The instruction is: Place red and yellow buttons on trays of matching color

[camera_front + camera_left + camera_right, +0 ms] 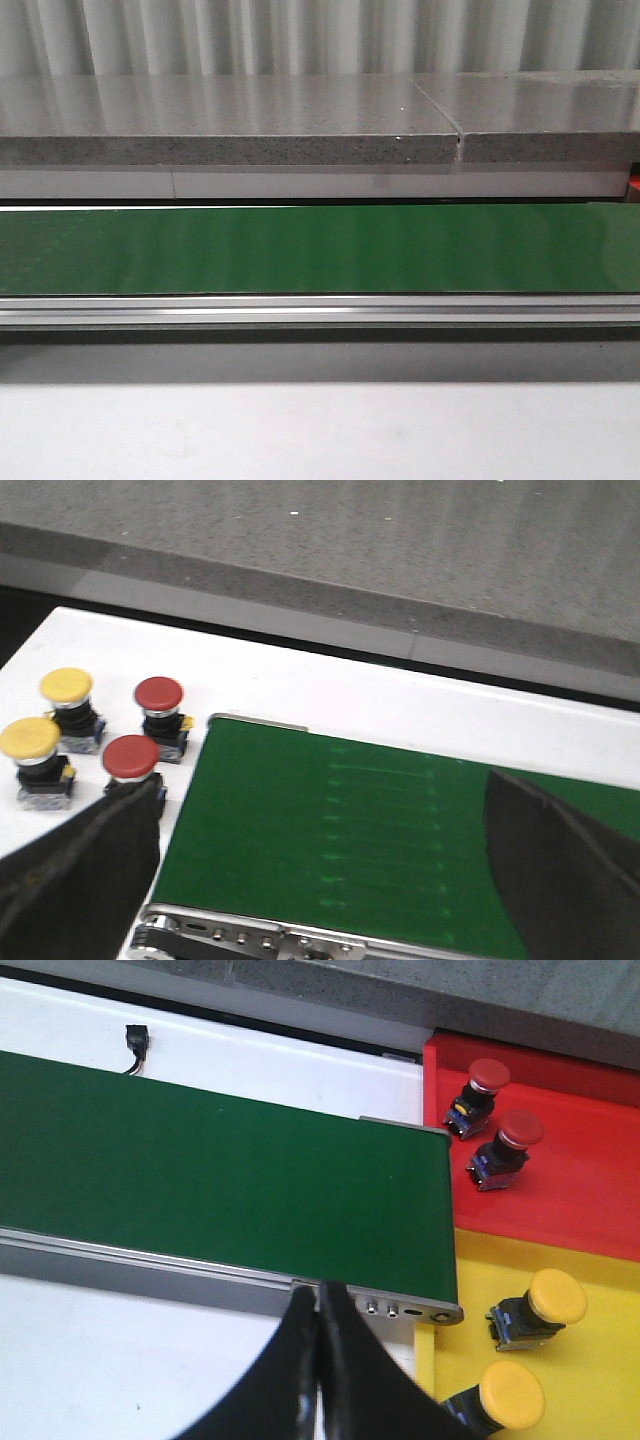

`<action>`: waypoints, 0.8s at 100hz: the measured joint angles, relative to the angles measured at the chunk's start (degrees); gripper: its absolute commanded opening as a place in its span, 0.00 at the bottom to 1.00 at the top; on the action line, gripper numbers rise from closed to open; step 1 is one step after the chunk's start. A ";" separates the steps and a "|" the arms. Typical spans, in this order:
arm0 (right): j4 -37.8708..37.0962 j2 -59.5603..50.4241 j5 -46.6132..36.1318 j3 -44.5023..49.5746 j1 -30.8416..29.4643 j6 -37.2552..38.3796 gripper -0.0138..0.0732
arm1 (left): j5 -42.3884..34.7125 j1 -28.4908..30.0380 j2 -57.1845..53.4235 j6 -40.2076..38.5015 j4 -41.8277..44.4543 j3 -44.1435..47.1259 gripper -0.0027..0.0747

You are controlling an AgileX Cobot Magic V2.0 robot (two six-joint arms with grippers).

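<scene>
Two red buttons (498,1115) lie on the red tray (590,1190) and two yellow buttons (535,1345) lie on the yellow tray (600,1380), both trays just past one end of the green conveyor belt (220,1175). At the other end of the belt, two more yellow buttons (50,725) and two more red buttons (145,730) stand upright on the white worktop (330,690), close together. The left gripper (330,880) hangs over the belt with its fingers (80,870) spread wide, holding nothing. The right gripper (318,1360) has its fingers pressed together, empty, above the belt's metal frame (400,1308). A grey stone ledge (230,125) runs behind the belt.
</scene>
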 measured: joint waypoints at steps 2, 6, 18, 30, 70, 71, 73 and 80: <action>0.00 0.00 0.00 0.00 0.00 0.00 0.08 | 0.00 0.61 1.14 -0.68 0.14 -0.65 0.83; 0.00 0.00 0.00 0.00 0.00 0.00 0.08 | 0.40 2.51 3.72 -1.87 0.27 -2.01 0.83; 0.00 0.00 0.00 0.00 0.00 0.00 0.08 | 2.33 7.11 12.40 -4.17 0.07 -6.22 0.83; 0.00 0.00 0.00 0.00 0.00 0.00 0.08 | 3.79 8.84 22.09 -4.75 -0.82 -10.83 0.83; 0.00 0.00 0.00 0.00 0.00 0.00 0.08 | 7.42 9.06 47.26 -4.54 -1.56 -24.99 0.83; 0.00 0.00 0.00 0.00 0.00 0.00 0.08 | 7.42 9.06 47.82 -4.54 -1.56 -25.23 0.83; 0.00 0.00 0.00 0.00 0.00 0.00 0.08 | 7.45 9.06 48.62 -4.54 -1.56 -25.43 0.83; 0.00 0.00 0.00 0.00 0.00 0.00 0.08 | 7.45 9.06 50.88 -4.44 -1.56 -25.95 0.83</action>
